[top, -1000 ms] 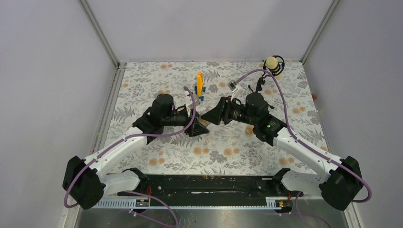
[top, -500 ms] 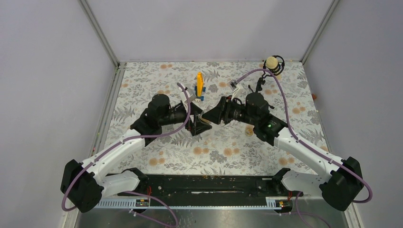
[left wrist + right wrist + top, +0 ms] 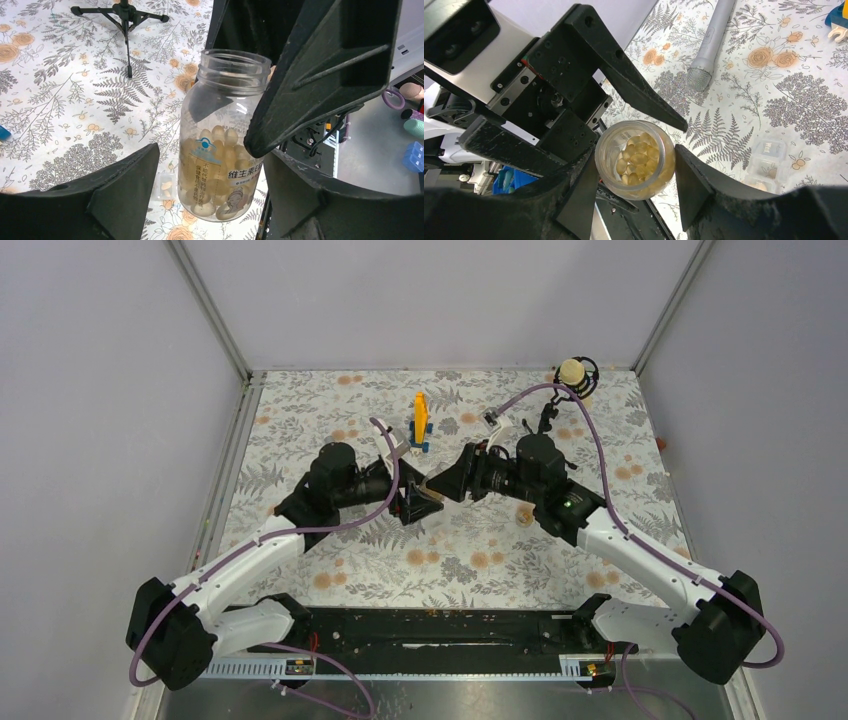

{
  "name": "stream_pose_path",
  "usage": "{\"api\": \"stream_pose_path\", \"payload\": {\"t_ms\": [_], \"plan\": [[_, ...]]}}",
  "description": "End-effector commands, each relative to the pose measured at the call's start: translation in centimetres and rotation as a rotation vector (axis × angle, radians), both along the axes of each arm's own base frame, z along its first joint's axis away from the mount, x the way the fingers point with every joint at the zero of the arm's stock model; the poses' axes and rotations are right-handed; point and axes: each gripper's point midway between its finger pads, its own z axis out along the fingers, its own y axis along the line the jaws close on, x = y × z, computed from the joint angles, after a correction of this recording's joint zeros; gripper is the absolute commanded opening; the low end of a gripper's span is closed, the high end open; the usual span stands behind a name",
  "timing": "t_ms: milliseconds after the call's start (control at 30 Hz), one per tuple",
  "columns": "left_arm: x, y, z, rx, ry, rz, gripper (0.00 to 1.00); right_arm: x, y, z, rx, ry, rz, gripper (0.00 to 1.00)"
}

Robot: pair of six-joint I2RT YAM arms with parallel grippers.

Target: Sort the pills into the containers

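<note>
Looks like a jar handoff is going on here

Top view: the left gripper (image 3: pixel 420 503) and right gripper (image 3: pixel 433 486) are facing nose to nose above the table (image 3: pixel 480 560). Left wrist: its jaws are standing wide, loosely straddling the open pill jar (image 3: pixel 222 135). Right wrist: its fingers (image 3: pixel 694 185) are clamping that jar on both sides, capsules (image 3: pixel 636 160) inside. Next up, probably the left closing squarely on it.

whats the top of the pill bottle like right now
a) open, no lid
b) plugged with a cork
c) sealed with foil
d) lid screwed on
a: the bottle has a bare threaded neck and an open mouth, and the right wrist view looks straight down through it onto the yellow pills inside.
</note>
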Motion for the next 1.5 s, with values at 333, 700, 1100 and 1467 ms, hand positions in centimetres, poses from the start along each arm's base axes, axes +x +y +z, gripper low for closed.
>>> {"api": "stream_pose_path", "payload": {"t_ms": [333, 700, 1100, 1467], "plan": [[0.3, -0.3, 1.3, -0.023, -0.016, -0.002, 0.32, 0.3, 0.9, 3.2, 0.059, -0.044, 0.014, 0.43], [0.7, 1.8, -1.9, 0.184, -0.033, 0.037, 0.0, 2.8, -5.9, 0.2, -0.076, 0.076, -0.338, 0.87], [2.2, 5.6, -7.6, 0.678, -0.043, 0.103, 0.0, 1.1, -10.9, -5.0, -0.244, 0.118, -0.448, 0.84], [2.7, 7.1, -11.0, 0.92, -0.025, 0.086, 0.0, 1.4, -12.2, -7.3, -0.306, 0.144, -0.475, 0.85]]}}
